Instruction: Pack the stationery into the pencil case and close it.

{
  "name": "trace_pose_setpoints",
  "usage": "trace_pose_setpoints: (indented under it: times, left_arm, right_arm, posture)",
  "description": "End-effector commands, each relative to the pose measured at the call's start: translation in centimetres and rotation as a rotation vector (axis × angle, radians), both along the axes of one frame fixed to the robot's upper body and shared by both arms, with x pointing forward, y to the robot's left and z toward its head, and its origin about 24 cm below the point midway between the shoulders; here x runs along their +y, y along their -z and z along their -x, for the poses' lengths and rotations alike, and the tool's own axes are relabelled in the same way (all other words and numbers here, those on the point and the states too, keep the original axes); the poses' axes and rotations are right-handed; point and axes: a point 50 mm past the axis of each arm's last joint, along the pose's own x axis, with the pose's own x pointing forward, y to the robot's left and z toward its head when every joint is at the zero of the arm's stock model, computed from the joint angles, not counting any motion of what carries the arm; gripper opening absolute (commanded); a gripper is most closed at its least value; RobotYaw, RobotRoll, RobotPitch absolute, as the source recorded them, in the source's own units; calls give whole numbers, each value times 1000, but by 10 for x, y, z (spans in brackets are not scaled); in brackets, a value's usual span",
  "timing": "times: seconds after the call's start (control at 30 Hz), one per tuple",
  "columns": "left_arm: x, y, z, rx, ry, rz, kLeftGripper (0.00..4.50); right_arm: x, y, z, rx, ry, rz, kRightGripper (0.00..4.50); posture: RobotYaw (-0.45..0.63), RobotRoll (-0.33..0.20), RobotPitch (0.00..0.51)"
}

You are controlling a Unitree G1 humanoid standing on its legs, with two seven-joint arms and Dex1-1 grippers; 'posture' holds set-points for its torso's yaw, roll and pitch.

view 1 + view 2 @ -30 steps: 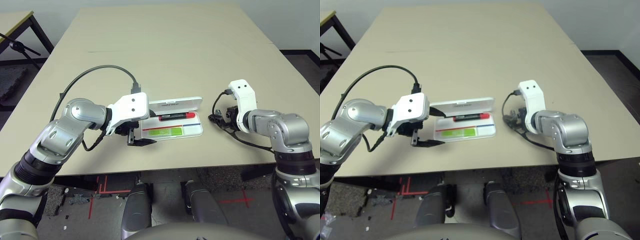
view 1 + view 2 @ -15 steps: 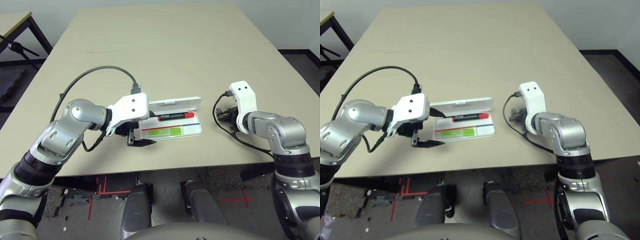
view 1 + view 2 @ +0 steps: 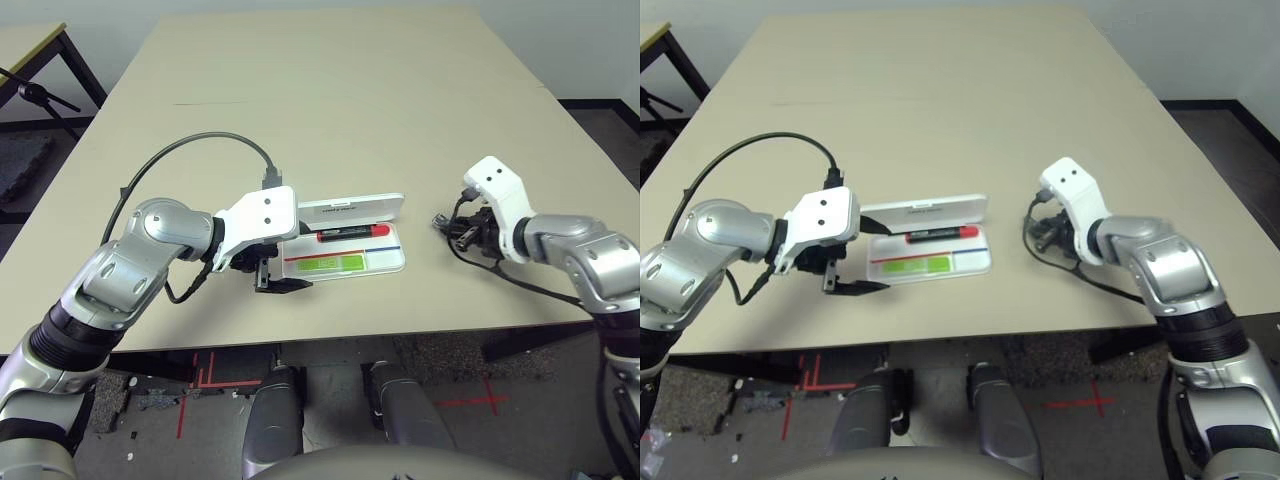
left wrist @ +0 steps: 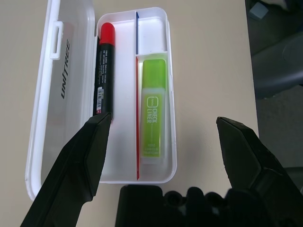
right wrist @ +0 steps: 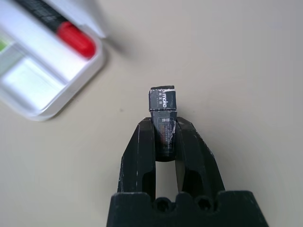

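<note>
Flat white hard-plastic pencil case with rounded corners lies open on the beige table, hinged lid with dark lettering tilted up open. Inside: red marker with black barrel along the lid side, flat lime-green stick beside it, across a red-and-blue divider stripe. Left gripper hovers at the case's near end, fingers spread wide. Right gripper, right of the case, is clamped on a small dark rectangular piece with a printed label, above bare tabletop.
</note>
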Motion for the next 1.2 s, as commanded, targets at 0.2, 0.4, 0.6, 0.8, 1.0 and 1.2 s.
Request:
trace_pose_setpoints:
  times: [0.2,0.4,0.6,0.8,1.0,1.2]
  left_arm:
    - [0,3,1,7,-1,-17,4500]
    - [1,4,2,7,-9,-21,4500]
    - [1,5,2,3,-17,-28,4500]
    - [0,5,3,4,-21,-28,4500]
    - [1,8,4,6,-26,-30,4500]
    - [1,11,4,8,-30,-29,4500]
  right_arm:
    - [18,-23,10,-45,-428,-41,297]
    - [30,-13,11,5,-575,29,297]
    - [50,0,9,2,-677,54,297]
    - [62,4,0,-29,-707,89,297]
    - [64,8,-7,-56,-707,122,297]
    - [69,16,-10,-48,-710,149,297]
  posture:
    - [-84,0,125]
    - [-74,0,123]
    - [-65,0,122]
    - [-61,0,123]
    - [-55,0,123]
    - [-48,0,123]
